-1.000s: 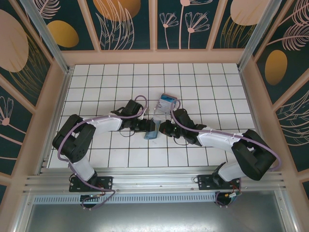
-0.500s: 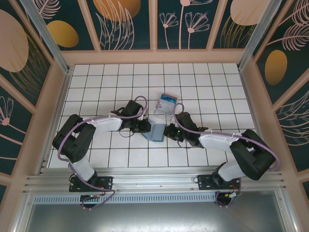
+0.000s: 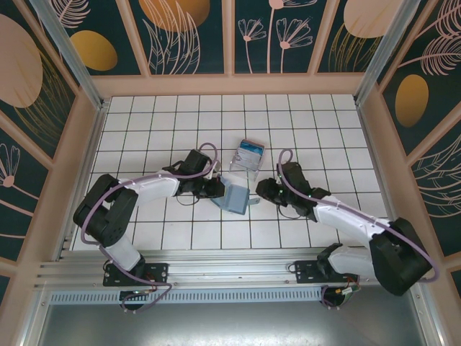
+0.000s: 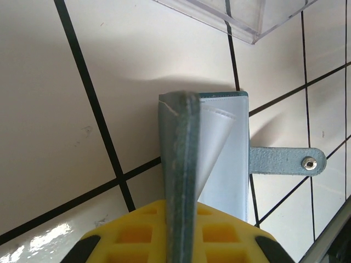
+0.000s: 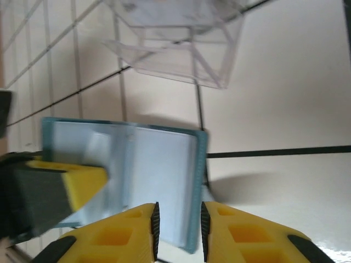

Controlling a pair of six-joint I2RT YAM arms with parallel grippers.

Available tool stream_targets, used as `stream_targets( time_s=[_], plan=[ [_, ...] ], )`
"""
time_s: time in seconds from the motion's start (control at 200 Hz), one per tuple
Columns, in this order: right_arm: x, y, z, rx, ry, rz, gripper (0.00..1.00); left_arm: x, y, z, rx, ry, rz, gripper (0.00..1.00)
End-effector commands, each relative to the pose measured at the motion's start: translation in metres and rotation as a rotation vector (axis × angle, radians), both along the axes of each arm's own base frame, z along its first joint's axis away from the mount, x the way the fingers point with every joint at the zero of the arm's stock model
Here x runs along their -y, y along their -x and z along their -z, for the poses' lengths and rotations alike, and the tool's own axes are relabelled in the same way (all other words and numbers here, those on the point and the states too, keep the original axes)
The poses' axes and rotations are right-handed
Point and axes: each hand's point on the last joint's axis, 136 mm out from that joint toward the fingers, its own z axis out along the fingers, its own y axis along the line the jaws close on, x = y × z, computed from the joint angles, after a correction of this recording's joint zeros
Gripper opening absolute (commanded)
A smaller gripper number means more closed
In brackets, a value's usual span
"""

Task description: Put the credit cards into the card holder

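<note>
The teal card holder lies opened on the tiles between the two arms, its grey-blue pockets facing up. My left gripper is shut on its left flap, whose thin teal edge runs between the yellow fingers. The snap strap sticks out to the right. My right gripper stands slightly open just off the holder's right edge, its pads not touching it. A blue credit card rests at the far end of the clear box.
The clear plastic box stands right behind the card holder, its corner close to the left fingers. The left gripper's yellow finger shows over the holder's left half. Dark teal patterned walls in pale wooden frames enclose the tiled floor.
The left gripper has shut on the holder's left flap. The right gripper has let go, opened a little and drawn back to the right. The holder now lies spread open.
</note>
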Motion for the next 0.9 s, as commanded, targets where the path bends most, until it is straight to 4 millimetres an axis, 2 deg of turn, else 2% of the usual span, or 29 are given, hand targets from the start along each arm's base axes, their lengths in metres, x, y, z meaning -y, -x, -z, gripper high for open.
stream_targets(
  time_s=[0.0,0.055,0.105,0.24,0.4,0.641,0.791,0.896],
  plan=[
    [-0.016,0.001,-0.034,0.06,-0.011,-0.073,0.27,0.01,0.002,-0.011,0.003,0.069,0.004,0.12],
    [-0.029,0.002,-0.038,0.067,-0.022,-0.104,0.25,0.012,0.002,-0.008,-0.007,0.078,0.003,0.12],
    [-0.039,0.003,-0.035,0.063,-0.027,-0.121,0.24,0.014,0.003,-0.007,-0.017,0.093,0.003,0.12],
    [-0.063,0.005,-0.003,0.006,-0.061,-0.161,0.19,0.015,0.007,-0.003,-0.04,0.117,-0.006,0.13],
    [-0.076,0.005,0.034,-0.056,-0.02,-0.187,0.17,0.011,0.011,0.001,-0.045,0.122,-0.026,0.14],
    [-0.097,0.007,0.035,-0.059,0.002,-0.239,0.17,0.009,0.019,0.011,-0.075,0.143,-0.041,0.16],
    [-0.104,0.01,0.046,-0.085,0.014,-0.255,0.16,0.009,0.02,0.011,-0.075,0.154,-0.046,0.18],
    [-0.11,0.01,0.054,-0.098,0.023,-0.267,0.16,0.007,0.021,0.014,-0.077,0.146,-0.047,0.24]
  ],
)
